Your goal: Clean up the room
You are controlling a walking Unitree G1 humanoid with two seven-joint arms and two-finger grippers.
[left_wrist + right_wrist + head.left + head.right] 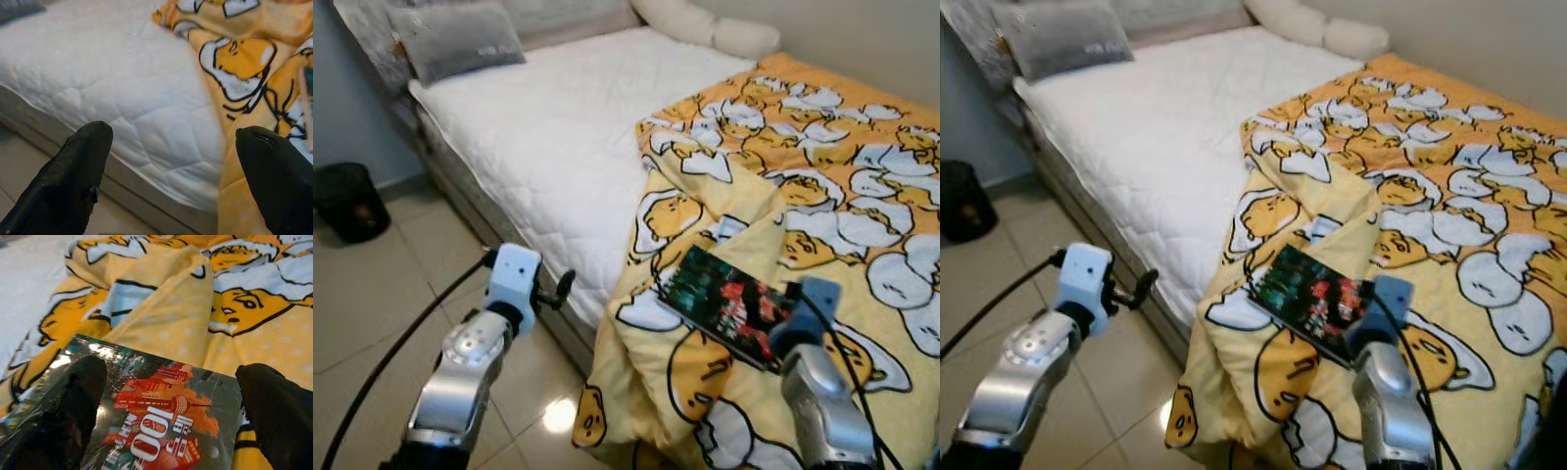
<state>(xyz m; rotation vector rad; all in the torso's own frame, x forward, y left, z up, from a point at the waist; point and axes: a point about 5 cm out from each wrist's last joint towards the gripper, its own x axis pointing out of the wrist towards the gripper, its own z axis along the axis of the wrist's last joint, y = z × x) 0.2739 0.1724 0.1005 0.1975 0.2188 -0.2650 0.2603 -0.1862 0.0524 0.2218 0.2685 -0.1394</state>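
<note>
Both fingers of right gripper (171, 396) are above the book (151, 421).

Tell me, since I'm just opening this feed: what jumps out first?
The yellow cartoon blanket grabs the eye, bunched over the right half of the bed and spilling off its near edge toward the floor. A glossy dark book lies on top of it, with the right claw open just above its cover. The left claw hangs open over the floor beside the bare white mattress.
</note>
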